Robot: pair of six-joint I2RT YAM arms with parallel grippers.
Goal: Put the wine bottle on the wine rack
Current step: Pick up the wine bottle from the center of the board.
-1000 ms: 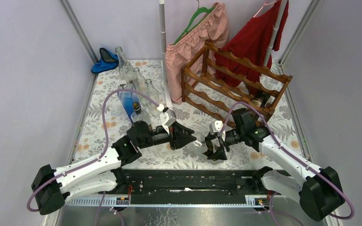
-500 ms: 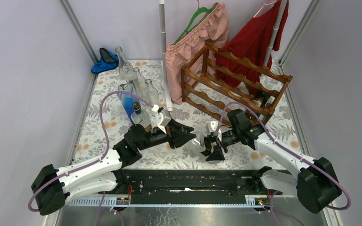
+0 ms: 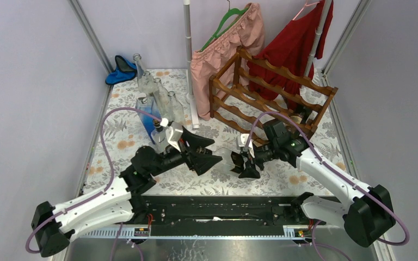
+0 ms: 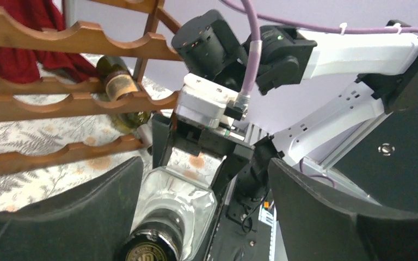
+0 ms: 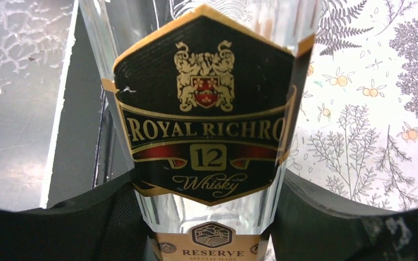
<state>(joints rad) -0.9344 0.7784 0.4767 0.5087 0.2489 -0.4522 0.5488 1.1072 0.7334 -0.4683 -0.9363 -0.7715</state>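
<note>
The wine bottle [image 3: 226,161] is clear glass and sits between the two grippers, over the front half of the bench [image 3: 114,147]. The top view does not show whether it is clear of the surface. Its long axis runs roughly across the bench, tilted with the neck end higher. The neck and dark cap [image 4: 149,251] point toward the left arm, and the base points toward the right arm. A black and gold label [image 5: 207,130] reading "Whisky" faces the right wrist camera.

The right gripper [image 3: 235,163] is closed on the body of the bottle, with one finger bearing on each side just below the label. The left gripper [image 3: 216,152] is spread wide. Its fingers flank the neck end with a clear gap on both sides and do not touch the glass.

The wine rack [image 3: 272,95] stands beyond the bottle on the right arm's side, set at an angle to the bench edge. The bottle is near its low front corner but apart from it. A dark bottle [image 3: 303,115] already lies in a lower tier at the rack's right end.

Clear bottles [image 3: 160,98] and a blue bottle [image 3: 146,117] stand upright on the far left. A pink garment [image 3: 223,49] and a red garment [image 3: 294,46] hang behind the rack.
</note>
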